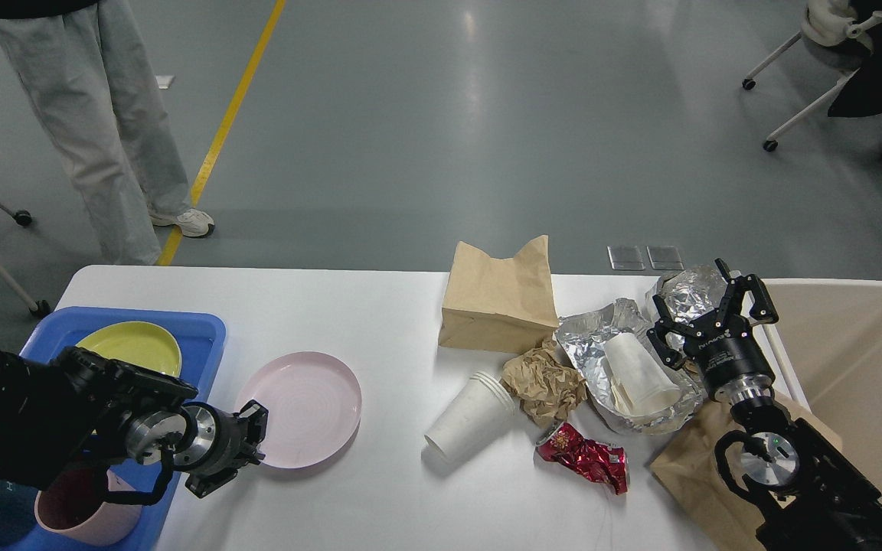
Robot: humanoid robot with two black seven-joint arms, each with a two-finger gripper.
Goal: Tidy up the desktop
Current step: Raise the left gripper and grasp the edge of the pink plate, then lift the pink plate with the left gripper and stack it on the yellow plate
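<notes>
The white desktop [380, 321] carries dishes on the left and litter on the right. A pink plate [303, 409] lies flat beside a blue tray [207, 329]. My left gripper [249, 440] is low at the plate's left rim, touching it; its dark fingers cannot be told apart. My right gripper [705, 306] stands open, fingers spread around nothing, just in front of a crumpled foil ball [690, 287]. Left of it lies a foil sheet [586, 329] with a white paper cup [636, 371] in it.
The tray holds a yellow plate [131, 348] and a pink cup [77, 513]. Mid-table are a brown paper bag [498, 295], crumpled brown paper [544, 383], stacked white cups [472, 417] and a crushed red can [583, 455]. A beige bin [862, 367] stands at right. A person [96, 115] stands behind.
</notes>
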